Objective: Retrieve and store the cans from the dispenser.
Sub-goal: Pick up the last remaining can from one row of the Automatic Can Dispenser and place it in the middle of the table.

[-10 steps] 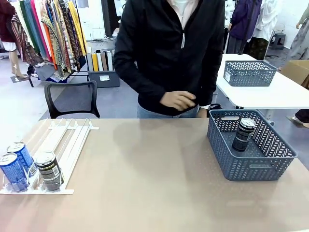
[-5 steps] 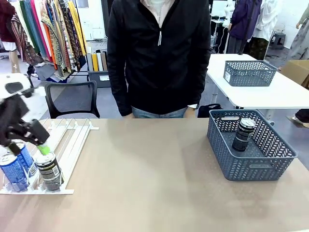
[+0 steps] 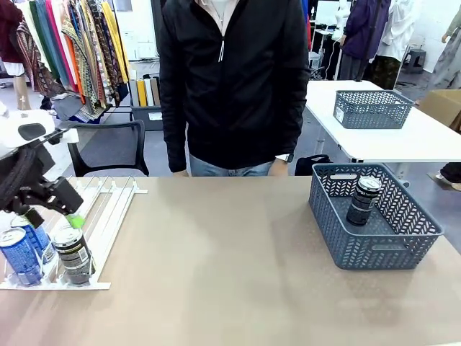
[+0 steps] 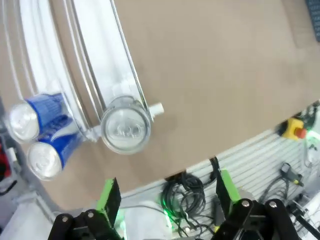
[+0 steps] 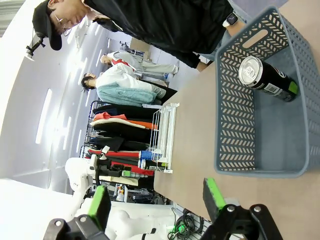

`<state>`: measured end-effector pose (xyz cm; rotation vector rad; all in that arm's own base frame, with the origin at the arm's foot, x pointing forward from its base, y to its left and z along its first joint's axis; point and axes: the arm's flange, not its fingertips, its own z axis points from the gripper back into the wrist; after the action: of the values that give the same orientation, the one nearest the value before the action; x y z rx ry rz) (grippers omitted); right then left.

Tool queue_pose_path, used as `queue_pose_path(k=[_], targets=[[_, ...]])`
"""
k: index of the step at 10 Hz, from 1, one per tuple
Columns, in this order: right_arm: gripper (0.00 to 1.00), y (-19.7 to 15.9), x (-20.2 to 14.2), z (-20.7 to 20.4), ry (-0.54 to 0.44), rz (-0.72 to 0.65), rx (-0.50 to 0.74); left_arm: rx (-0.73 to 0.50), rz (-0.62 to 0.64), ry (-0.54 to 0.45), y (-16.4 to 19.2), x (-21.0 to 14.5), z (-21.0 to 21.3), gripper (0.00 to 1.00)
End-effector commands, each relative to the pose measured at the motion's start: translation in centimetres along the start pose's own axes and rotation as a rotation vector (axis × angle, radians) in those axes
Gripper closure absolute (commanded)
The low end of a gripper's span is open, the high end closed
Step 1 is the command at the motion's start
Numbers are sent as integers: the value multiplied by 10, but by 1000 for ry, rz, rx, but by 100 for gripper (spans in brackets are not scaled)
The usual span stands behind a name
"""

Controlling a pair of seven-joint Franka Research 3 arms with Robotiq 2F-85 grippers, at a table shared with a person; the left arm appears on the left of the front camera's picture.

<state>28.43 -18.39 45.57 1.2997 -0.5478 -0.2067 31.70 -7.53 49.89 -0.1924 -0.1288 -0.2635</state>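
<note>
Left gripper point(image 3: 47, 219) jaws spread wide, empty, above dark can point(image 3: 72, 254) at dispenser point(image 3: 108, 203) stop (lining up pick, likely). Right gripper point(image 5: 155, 200) spread, empty, facing basket point(image 3: 374, 252); stored can point(image 3: 362, 200) inside.

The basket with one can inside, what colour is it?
The basket is grey-blue, with zigzag lattice walls. The front view shows it best.

The white railed dispenser point(image 3: 108, 205) lies flat by the table's point(image 3: 230, 288) left edge, its lanes running far to near. At its near end stand three upright cans with silver tops: a blue can point(image 3: 20, 258), a second blue can point(image 3: 37, 238) just behind it, and a dark can point(image 3: 72, 256) to their right. A black can point(image 3: 362, 200) stands in the basket point(image 3: 374, 249) near the right edge.
</note>
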Motion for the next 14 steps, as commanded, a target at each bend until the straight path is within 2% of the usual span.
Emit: queue_pose_path(k=[1,4,8,14], targets=[[0,3,3,-1,-16,10,24,110,50,-100,7,25,-26,0],[0,3,3,-1,-16,10,24,154,125,-70,22,44,-50,0],[0,3,3,-1,-16,10,24,125,164,44,28,40,-71,0],[0,3,3,-1,-16,10,24,157,189,85,30,35,-101,0]])
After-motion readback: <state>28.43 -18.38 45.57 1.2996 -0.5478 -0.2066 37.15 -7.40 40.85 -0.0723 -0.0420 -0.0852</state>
